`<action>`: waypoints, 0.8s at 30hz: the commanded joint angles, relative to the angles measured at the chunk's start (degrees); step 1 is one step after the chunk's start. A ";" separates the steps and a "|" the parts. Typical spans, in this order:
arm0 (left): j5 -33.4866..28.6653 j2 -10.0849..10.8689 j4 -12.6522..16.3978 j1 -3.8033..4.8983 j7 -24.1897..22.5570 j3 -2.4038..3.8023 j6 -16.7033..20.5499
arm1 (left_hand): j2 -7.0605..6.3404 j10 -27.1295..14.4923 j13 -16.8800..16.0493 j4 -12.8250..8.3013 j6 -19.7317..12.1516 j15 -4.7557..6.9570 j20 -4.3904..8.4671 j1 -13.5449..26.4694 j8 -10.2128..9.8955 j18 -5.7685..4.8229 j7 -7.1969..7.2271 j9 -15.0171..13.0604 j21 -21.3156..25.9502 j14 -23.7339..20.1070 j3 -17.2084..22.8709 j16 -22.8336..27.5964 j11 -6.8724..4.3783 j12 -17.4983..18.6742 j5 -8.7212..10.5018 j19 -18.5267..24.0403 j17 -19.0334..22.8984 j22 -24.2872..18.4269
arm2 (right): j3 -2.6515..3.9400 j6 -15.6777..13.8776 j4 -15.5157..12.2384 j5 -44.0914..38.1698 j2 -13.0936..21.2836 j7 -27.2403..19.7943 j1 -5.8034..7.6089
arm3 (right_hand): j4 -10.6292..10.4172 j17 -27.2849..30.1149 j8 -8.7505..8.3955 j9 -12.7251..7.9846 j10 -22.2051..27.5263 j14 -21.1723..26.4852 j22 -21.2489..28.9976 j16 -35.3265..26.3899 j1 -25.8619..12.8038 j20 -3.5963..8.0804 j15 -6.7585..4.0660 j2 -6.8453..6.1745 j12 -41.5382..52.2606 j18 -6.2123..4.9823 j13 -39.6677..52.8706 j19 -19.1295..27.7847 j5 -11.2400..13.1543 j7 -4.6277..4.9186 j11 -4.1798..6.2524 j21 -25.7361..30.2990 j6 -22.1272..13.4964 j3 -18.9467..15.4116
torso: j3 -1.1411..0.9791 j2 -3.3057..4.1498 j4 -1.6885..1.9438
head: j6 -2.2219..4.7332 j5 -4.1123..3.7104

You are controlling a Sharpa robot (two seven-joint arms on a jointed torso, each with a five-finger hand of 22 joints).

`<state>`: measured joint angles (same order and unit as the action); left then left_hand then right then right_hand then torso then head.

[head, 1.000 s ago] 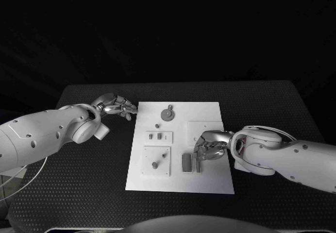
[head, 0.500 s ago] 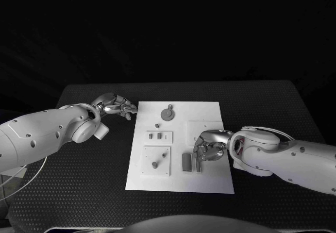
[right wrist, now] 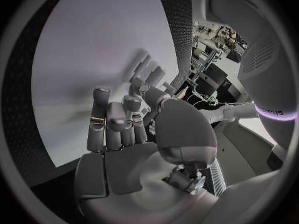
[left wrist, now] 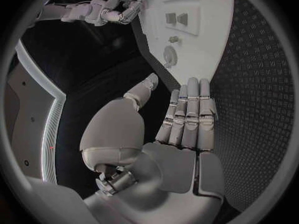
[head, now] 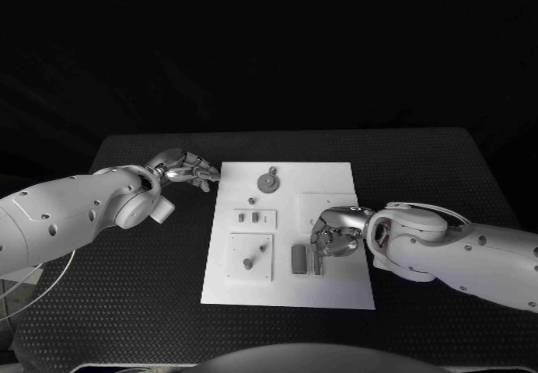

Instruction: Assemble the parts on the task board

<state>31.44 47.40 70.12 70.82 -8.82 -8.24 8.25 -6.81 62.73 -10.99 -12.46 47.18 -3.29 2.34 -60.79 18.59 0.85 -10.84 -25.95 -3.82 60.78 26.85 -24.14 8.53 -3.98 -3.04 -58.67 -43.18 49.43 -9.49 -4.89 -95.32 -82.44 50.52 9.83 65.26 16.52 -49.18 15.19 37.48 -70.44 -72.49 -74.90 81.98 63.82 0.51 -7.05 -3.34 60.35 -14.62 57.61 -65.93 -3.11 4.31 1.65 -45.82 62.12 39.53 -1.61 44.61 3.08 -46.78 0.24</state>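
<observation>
A white task board (head: 337, 175) was seen lying in the middle of a black bench (head: 448, 171), long side running away from the robot. Small grey parts were set on it: a round part (head: 268, 183) near the far end, two small upright parts (head: 254, 217) at mid-board, a peg (head: 248, 264) on the near left plate, and two upright blocks (head: 305, 259) near the near right.

The right hand (head: 334, 231) was held over the board's right side, fingers curled inward, just beside and touching or nearly touching the upright blocks; whether a part was pinched could not be told. In the right wrist view, the fingers (right wrist: 111, 122) were bent towards the white board (right wrist: 93, 50).

The left hand (head: 186, 169) was held at the board's far left corner, just off its edge, fingers (left wrist: 190, 109) straight and pressed together, nothing held. The round part (left wrist: 169, 56) lay just beyond the fingertips.
</observation>
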 commanded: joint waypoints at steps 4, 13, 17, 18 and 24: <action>0.17 -0.14 0.05 0.02 -0.33 0.02 -0.85 | 0.14 -0.26 0.06 0.26 -0.16 -0.01 -0.03 0.16 -0.02 -0.07 -0.03 0.05 -0.28 0.40 -0.10 0.34 0.25 -0.36 0.22 0.36 -0.12 -0.09 | -0.33 1.43 0.67 -2.90 -0.05 -0.49 -0.58 | 0.30 -0.08 -0.06 0.03 -0.04 -0.08 -1.13 0.27 0.20 0.22 -0.42 -0.34 0.25 -0.38 -0.02 0.00 -0.23 0.06 0.25 -0.14 0.50 -0.10 | -0.01 0.01 -0.02 | -0.01 0.10; 0.19 -0.21 0.00 0.02 -0.32 0.00 -0.88 | 0.13 -0.26 0.07 0.25 -0.18 -0.01 -0.03 0.15 -0.02 -0.07 -0.03 0.06 -0.28 0.41 -0.12 0.38 0.25 -0.36 0.22 0.36 -0.16 -0.10 | -0.33 0.54 0.61 -3.21 -0.07 -0.94 -0.78 | 0.29 -0.09 0.01 0.12 -0.07 -0.08 -1.14 0.31 0.34 0.21 -0.43 -0.45 0.26 -0.38 -0.01 0.04 -0.22 0.03 0.29 -0.16 0.56 -0.15 | -0.02 0.01 -0.04 | -0.01 0.11; 0.20 -0.25 0.00 0.02 -0.35 0.00 -0.85 | 0.13 -0.26 0.07 0.25 -0.18 -0.01 -0.03 0.15 -0.02 -0.07 -0.03 0.06 -0.28 0.41 -0.12 0.39 0.25 -0.36 0.22 0.36 -0.18 -0.10 | -0.33 -0.89 0.51 -1.93 0.05 -1.15 -0.78 | 0.25 -0.09 0.02 0.15 -0.08 -0.08 -1.14 0.32 0.30 0.20 -0.44 -0.50 0.26 -0.38 -0.02 0.04 -0.21 0.03 0.29 -0.17 0.56 -0.22 | -0.01 -0.03 0.00 | 0.15 0.05; 0.20 -0.25 0.00 0.02 -0.35 -0.01 -0.84 | 0.13 -0.26 0.07 0.25 -0.19 -0.01 -0.03 0.15 -0.02 -0.07 -0.03 0.06 -0.28 0.41 -0.12 0.40 0.25 -0.36 0.22 0.36 -0.18 -0.10 | -0.33 -1.24 0.46 -1.35 0.11 -1.22 -0.78 | 0.24 -0.09 0.02 0.15 -0.09 -0.08 -1.14 0.32 0.28 0.20 -0.44 -0.50 0.26 -0.38 -0.02 0.03 -0.21 0.03 0.29 -0.18 0.56 -0.23 | 0.01 -0.01 0.02 | 0.18 0.04; 0.20 -0.17 0.01 0.02 -0.45 -0.02 -0.66 | 0.13 -0.26 0.07 0.26 -0.20 -0.02 -0.04 0.18 -0.03 -0.08 -0.04 0.06 -0.28 0.41 -0.14 0.42 0.26 -0.36 0.22 0.37 -0.20 -0.10 | -0.30 -7.27 0.25 6.73 1.19 -2.62 -0.77 | 0.16 -0.05 -0.19 0.30 -0.15 -0.13 -1.05 0.28 -0.36 0.18 -0.52 -0.81 0.23 -0.38 -0.05 -0.23 -0.21 0.25 0.11 -0.23 -0.06 -0.67 | 0.00 -0.03 0.00 | 0.34 0.11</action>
<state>31.48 47.28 70.03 70.81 -8.80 -8.28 8.13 -6.81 62.73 -11.00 -12.46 47.18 -3.29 2.34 -60.79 18.60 0.85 -10.83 -25.96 -3.82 60.78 26.85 -23.91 8.53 -3.98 -3.04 -58.67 -43.29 49.38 -9.76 -8.10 -94.97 -81.67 51.41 8.82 64.57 16.74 -49.21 14.85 37.88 -70.44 -72.70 -74.90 82.04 63.65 0.49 -7.15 -3.95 60.35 -14.53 57.61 -65.93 -3.11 4.34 1.65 -45.82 62.24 39.13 -1.62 44.61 3.08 -46.54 0.28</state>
